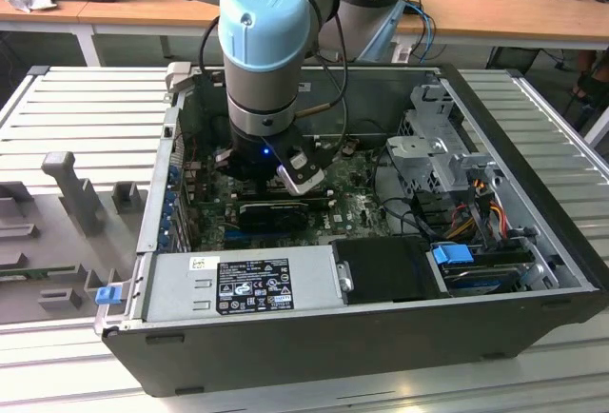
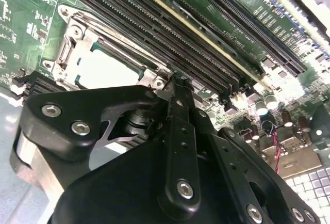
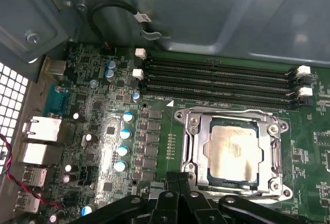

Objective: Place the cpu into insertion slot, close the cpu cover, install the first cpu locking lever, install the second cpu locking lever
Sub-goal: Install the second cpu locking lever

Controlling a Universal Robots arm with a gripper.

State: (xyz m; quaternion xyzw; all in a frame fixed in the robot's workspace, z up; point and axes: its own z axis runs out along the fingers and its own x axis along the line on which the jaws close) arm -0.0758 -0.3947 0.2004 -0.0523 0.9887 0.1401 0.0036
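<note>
Checking your progress: cpu (image 3: 233,152) sat in insertion slot (image 3: 192,154), cpu cover (image 3: 268,144) down over it, just ahead of tool (image 2: 178,82); levers' state unclear; tool shut, holding nothing.

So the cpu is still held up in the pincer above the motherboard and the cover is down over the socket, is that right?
Not quite. The cpu is not held in the pincer; it already sits in the insertion slot, as the first wrist view shows. The cpu cover is down over it, framing the chip, and the pincer is right beside the socket in the second wrist view.
</note>
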